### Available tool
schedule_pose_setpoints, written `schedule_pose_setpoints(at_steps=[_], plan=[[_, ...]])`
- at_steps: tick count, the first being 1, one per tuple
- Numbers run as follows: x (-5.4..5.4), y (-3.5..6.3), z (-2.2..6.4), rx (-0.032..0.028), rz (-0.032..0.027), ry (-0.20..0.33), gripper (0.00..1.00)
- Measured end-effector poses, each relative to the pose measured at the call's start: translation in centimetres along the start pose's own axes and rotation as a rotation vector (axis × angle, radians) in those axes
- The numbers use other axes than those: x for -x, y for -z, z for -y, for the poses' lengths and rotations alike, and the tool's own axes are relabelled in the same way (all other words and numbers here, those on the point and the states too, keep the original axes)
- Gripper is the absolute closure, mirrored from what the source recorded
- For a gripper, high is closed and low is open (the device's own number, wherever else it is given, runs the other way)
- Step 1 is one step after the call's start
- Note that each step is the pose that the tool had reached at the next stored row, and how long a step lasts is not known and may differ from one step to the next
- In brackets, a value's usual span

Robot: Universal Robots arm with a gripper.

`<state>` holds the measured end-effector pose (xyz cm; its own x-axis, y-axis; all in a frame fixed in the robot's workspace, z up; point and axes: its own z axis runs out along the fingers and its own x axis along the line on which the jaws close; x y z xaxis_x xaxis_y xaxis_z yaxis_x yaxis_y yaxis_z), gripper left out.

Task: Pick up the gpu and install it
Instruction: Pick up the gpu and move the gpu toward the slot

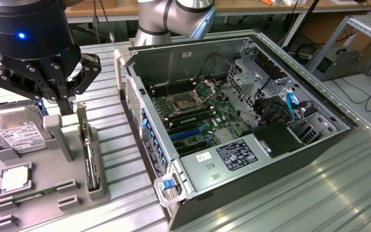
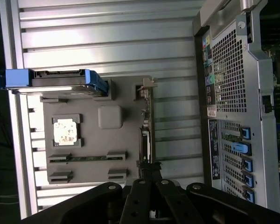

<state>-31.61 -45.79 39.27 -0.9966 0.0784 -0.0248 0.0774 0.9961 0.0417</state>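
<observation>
Farthest toward the exterior view's left, lower than the pincer [image 1: 66, 108], a silver hard drive [image 1: 17, 133] with a white label leans in the grey holder tray [image 1: 44, 198]. A small square chip [image 1: 15, 178] lies flat in a pocket of the same tray, nearer the camera. The pincer hangs over the far end of that tray, narrow, with nothing held. In the wrist view its black fingertips [image 2: 141, 186] come together just off one end of the card. A grey upright post [image 1: 56, 137] stands right beneath it. Just to the exterior view's right of the pincer and lower, the gpu [image 1: 90, 154] stands on edge in its slot along the tray's side, not gripped. Further to that side, well apart from the pincer, the open computer case [image 1: 179, 60] lies on the slatted metal table [image 1: 340, 193], its green motherboard [image 1: 195, 113] exposed.
</observation>
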Motion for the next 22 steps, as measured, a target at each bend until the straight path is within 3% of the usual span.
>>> schedule_pose_setpoints(at_steps=[9, 10, 12, 13, 17, 22], plan=[[0.0, 0.00, 0.00, 0.0000, 0.0000, 0.000, 0.89], [0.0, 0.00, 0.00, 0.0000, 0.0000, 0.000, 0.76], [0.0, 0.00, 0.00, 0.0000, 0.0000, 0.000, 0.71], [0.0, 0.00, 0.00, 0.0000, 0.0000, 0.000, 0.58], [0.0, -0.31, 0.02, 0.0001, 0.0001, 0.000, 0.58], [0.0, -1.49, 0.07, -0.0016, 0.0001, 0.000, 0.58]])
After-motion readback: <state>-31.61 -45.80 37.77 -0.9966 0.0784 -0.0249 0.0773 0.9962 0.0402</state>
